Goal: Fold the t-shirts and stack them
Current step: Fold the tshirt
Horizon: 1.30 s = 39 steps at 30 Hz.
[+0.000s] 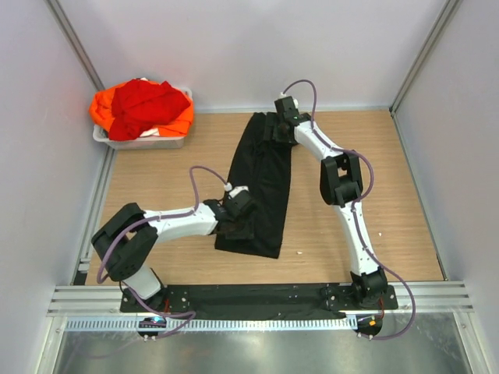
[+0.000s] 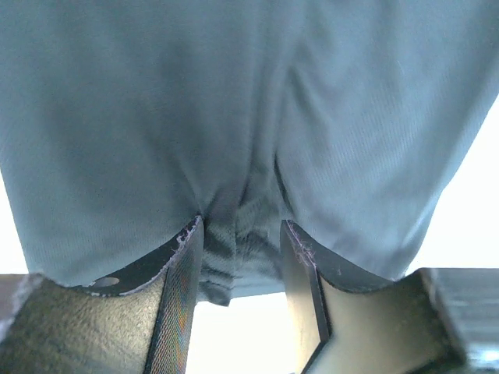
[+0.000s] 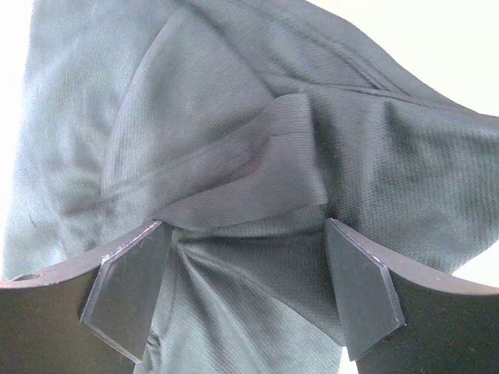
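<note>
Black t-shirt (image 1: 261, 187): a long strip lying on the bench (image 1: 374, 171).
Left pincer (image 1: 238, 214): narrow, pinching bunched cloth at the strip's near end.
Right pincer (image 1: 282, 125): wide, straddling the collar at the far end.
Step, likely: folding end to end; grip every layer and keep the edges aligned.
Waiting: red t-shirt (image 1: 144, 105) and orange t-shirt (image 1: 100, 109) in the white tub (image 1: 148, 142).

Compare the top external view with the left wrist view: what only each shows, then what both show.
Top only: the white tub holding the red shirt and orange shirt, the table, and the right hand at the far end of the black shirt. Left wrist only: cloth bunched and pinched between the fingers. Both: the black shirt and the left hand.
</note>
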Each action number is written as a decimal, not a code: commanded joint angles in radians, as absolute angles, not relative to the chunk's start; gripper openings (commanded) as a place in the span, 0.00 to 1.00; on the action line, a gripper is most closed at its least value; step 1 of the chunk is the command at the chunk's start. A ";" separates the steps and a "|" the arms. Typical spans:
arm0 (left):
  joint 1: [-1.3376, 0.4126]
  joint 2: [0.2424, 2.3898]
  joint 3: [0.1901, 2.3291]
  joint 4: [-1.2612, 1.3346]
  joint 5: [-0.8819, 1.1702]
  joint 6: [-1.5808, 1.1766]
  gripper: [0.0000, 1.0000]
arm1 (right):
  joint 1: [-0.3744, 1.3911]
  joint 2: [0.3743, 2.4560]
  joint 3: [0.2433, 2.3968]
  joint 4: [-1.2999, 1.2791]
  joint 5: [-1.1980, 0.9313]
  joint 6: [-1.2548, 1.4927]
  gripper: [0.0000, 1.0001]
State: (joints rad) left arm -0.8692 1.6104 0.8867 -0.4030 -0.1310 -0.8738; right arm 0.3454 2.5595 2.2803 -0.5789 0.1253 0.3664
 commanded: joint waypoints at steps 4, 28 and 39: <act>-1.063 1.712 0.908 -0.385 -0.055 -1.049 0.46 | 0.359 2.625 2.283 -0.621 0.012 0.367 0.86; -1.258 1.709 0.977 -0.593 -0.167 -1.100 0.53 | 0.318 2.550 2.414 -0.618 0.063 0.249 1.00; -1.266 1.608 1.240 -0.801 -0.293 -1.036 0.85 | 0.308 2.310 2.465 -0.664 0.012 0.247 1.00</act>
